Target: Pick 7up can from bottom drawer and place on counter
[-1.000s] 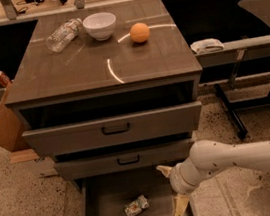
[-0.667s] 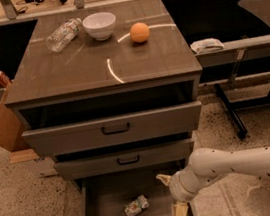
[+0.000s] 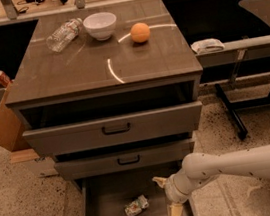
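Item: small dented whitish-silver 7up can [image 3: 136, 206] with green label marks, lying on its side on the dark floor of the open bottom drawer [image 3: 107, 192], lowest of 3.

Tool: pale 2-finger gripper [image 3: 167, 199], inside the same drawer, just right of the can and not touching it.

Jaws: spread wide apart, holding nothing.

Step, as judged: approach to grasp.

Next move calls for shifting left to straddle the can, closing, then lifting it to the glossy grey-brown wood-grain bench [image 3: 69, 72].

1 clear bottle [image 3: 65, 35], 1 white bowl [image 3: 100, 25], 1 orange [image 3: 140, 32].
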Robot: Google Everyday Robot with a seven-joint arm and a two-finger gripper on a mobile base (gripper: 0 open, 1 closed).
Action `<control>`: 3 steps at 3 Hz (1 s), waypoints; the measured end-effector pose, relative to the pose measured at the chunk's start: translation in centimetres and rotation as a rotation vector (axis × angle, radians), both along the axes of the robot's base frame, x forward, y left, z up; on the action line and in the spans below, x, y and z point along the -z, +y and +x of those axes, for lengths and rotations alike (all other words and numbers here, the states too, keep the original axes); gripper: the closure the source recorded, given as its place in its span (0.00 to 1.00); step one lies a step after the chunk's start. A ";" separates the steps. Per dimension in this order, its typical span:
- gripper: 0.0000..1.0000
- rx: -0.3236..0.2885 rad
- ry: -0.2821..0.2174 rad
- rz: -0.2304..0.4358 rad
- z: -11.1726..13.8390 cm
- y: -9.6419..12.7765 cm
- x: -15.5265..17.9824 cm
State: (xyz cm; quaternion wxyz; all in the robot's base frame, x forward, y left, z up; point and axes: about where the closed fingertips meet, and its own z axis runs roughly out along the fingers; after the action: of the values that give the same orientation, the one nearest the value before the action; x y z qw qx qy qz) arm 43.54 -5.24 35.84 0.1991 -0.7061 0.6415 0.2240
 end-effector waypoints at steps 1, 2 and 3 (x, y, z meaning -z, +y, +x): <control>0.00 -0.028 -0.017 0.009 2.1 0.8 5.7; 0.00 -0.048 -0.049 0.035 3.8 2.0 10.2; 0.00 -0.085 -0.073 0.061 5.4 3.6 13.6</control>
State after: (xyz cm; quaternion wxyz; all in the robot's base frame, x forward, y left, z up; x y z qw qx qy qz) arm 48.98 -1.64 22.25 0.2341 -0.7340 0.5962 0.2258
